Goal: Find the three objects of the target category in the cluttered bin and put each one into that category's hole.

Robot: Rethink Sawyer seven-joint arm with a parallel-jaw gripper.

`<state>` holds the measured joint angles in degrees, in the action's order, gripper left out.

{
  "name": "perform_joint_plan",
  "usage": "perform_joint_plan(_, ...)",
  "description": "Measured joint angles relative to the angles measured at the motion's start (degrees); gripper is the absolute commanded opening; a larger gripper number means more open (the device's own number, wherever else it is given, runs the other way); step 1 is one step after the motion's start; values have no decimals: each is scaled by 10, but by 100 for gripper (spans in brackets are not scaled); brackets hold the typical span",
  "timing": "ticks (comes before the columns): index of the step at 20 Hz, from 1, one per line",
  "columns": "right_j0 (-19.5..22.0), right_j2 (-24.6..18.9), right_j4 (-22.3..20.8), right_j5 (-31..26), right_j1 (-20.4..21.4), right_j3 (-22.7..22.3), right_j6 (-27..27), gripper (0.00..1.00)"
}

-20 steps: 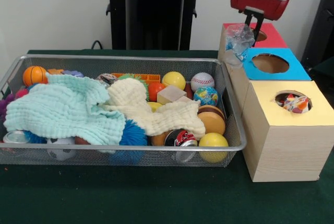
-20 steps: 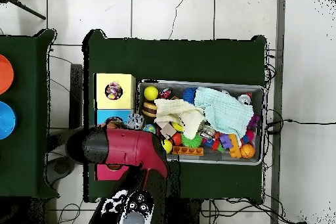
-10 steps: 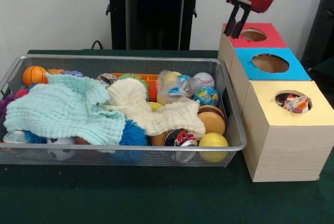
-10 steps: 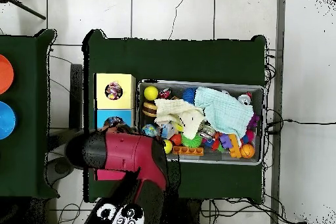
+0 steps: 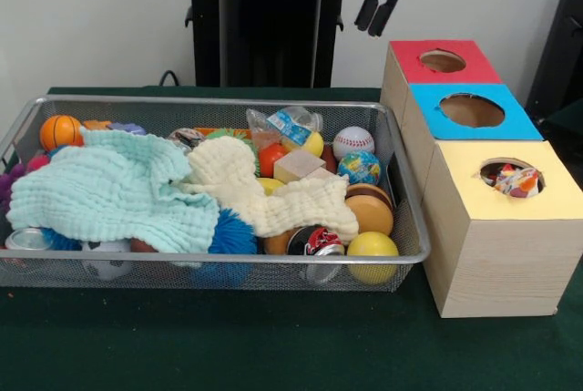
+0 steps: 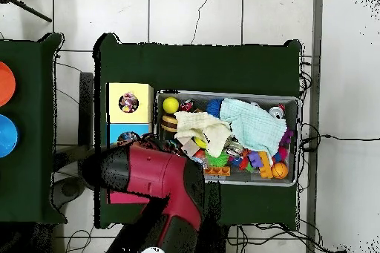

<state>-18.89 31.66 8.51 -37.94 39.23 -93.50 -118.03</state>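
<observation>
My gripper (image 5: 370, 30) hangs high above the back right corner of the wire bin (image 5: 401, 181), left of the red box (image 5: 474, 67). It is open with nothing between its black fingers. A crumpled clear plastic bottle (image 5: 287, 123) with a blue label lies in the bin on top of the toys, next to a yellow ball. The blue box (image 5: 510, 122) and the yellow box (image 5: 547, 195) stand in a row with the red one, each with a round hole. A colourful item (image 5: 515, 180) shows in the yellow hole. In the overhead view the red arm (image 6: 152, 176) hides the gripper.
The bin holds a mint cloth (image 5: 109, 190), a cream cloth (image 5: 273, 195), a baseball (image 5: 352, 142), a globe ball (image 5: 360, 168), a small basketball (image 5: 60, 131), a drink can (image 5: 314, 241) and several other toys. The boxes stand close against the bin's right side.
The plastic bottle left my gripper beside the red box and dropped into the bin, settling at the back. My gripper rose and swung left, away from the boxes.
</observation>
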Motion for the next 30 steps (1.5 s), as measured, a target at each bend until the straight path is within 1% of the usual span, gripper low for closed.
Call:
perform_joint_plan(2, 6, 0, 0, 0, 0, 1, 0, 0)
perform_joint_plan(5, 28, -3, 1, 0, -3, 0, 0, 0)
perform_joint_plan(7, 57, -9, 6, 2, -9, -1, 0, 0)
perform_joint_plan(11, 92, -19, 10, 14, -19, -3, 0, 0)
perform_joint_plan(12, 114, -27, 10, 25, -27, -6, 0, 100)
perform_joint_plan(18, 127, -36, 9, 26, -35, -8, 0, 100)
perform_joint_plan(30, 123, -40, 9, 33, -57, -9, 0, 100)
